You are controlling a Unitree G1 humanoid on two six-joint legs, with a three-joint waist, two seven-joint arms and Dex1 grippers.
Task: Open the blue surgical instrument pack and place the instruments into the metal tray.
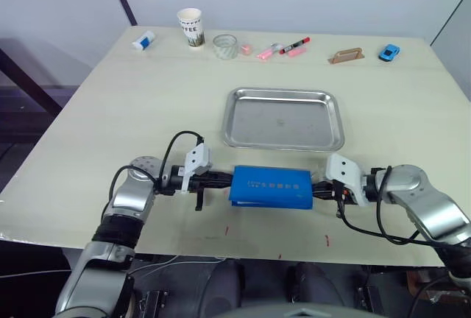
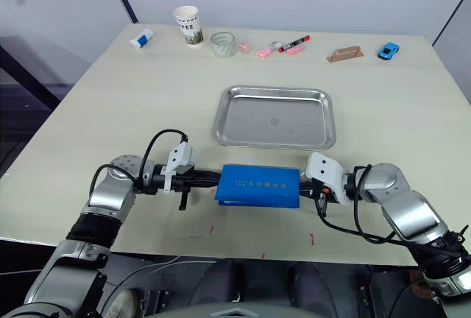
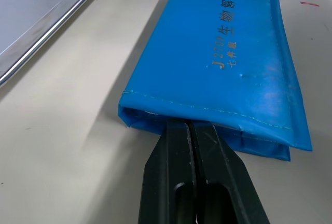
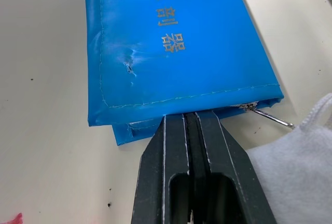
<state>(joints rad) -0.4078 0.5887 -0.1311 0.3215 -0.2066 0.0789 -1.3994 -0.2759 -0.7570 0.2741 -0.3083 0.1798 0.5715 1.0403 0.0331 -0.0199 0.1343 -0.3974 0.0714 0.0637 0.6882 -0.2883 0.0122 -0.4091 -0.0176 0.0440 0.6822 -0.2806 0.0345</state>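
Left gripper (image 1: 224,179) reaches in level from the pack's left end, fingers (image 3: 181,146) pressed together under the fold of the blue surgical instrument pack (image 1: 270,187), which lies just in front of the metal tray (image 1: 283,118). Right gripper (image 1: 321,188) mirrors it, clenched at the pack's right end, where its wrist view reveals a slim metal tip (image 4: 270,116) poking out.

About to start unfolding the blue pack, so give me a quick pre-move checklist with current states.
1. Left gripper at the blue pack's end, fingers together: ok.
2. Right gripper at the opposite end, fingers together: ok.
3. Grip actually pinching fabric: cannot tell, tips are hidden under the fold.
4. Pack still folded shut on the table: ok.
5. Metal tray bare, just beyond the pack: ok.
6. Metal tip pokes out by the right gripper: not ok.
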